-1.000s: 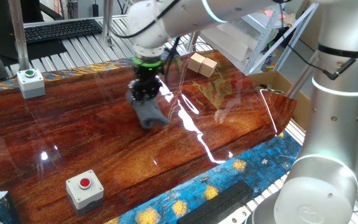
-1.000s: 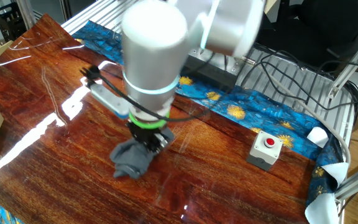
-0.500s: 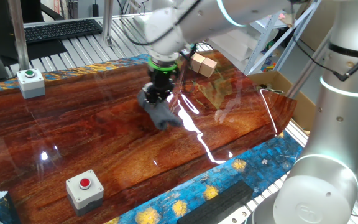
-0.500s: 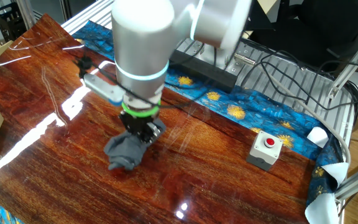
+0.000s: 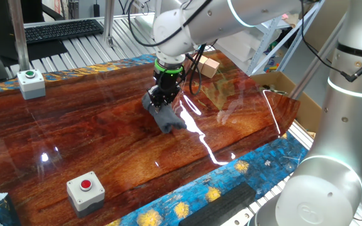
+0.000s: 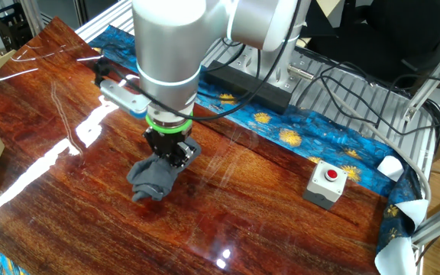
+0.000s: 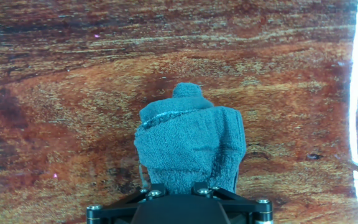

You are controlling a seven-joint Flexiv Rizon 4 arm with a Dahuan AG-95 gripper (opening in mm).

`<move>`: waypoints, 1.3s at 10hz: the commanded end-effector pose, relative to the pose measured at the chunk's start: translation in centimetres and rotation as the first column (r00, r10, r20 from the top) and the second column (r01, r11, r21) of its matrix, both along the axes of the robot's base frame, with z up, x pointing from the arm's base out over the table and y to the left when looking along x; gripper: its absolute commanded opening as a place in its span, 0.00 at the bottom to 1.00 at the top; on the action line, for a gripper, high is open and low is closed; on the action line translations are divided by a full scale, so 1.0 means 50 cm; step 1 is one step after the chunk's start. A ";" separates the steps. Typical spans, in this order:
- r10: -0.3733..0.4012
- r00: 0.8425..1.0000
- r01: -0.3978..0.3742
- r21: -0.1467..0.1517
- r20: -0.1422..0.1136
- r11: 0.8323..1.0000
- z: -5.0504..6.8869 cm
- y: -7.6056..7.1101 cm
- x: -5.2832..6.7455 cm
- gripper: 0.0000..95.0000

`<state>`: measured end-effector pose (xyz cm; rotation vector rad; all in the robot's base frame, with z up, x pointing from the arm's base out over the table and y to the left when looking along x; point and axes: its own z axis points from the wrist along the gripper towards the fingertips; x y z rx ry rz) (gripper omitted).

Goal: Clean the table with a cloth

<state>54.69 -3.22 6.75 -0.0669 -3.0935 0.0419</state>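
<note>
Near the table's middle, the gripper (image 5: pixel 163 100) points straight down w/ its black fingers pinched on the cloth (image 5: pixel 166 117), holding it above the wood. From the other fixed view the gripper (image 6: pixel 166 156) sits on top of the cloth (image 6: pixel 151 178), w/ a bunched lump of grey-blue fabric spilling out on one side, hanging down. Hand view: cloth (image 7: pixel 190 145) fills the center, folded & rumpled, its near end tucked under the gripper body at the frame's bottom edge; fingertips themselves are hidden by the fabric. Green ring around the wrist just above the fingers, then the white arm rising up & away. The table (image 5: pixel 93 138) is glossy reddish-brown wood grain w/ bright light streaks running close to the cloth; blue-and-yellow patterned edge along its borders. Tan wooden blocks (image 5: pixel 205 64) sit near the far edge, behind the arm, apart from the cloth. A grey box w/ red button (image 5: pixel 85 189) is on the near side, well apart; another box w/ green button (image 5: pixel 31 83) at the far left edge. Keyboard (image 5: pixel 61 29) lies on the ribbed metal bench beyond the table.
</note>
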 end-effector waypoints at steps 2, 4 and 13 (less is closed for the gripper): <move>0.023 1.000 -0.022 0.026 -0.005 0.999 0.002 0.000 -0.003 0.00; 0.032 0.999 -0.032 0.029 -0.014 0.999 0.002 0.000 -0.004 0.00; 0.022 0.999 -0.021 0.029 -0.027 0.999 0.003 0.003 -0.006 0.60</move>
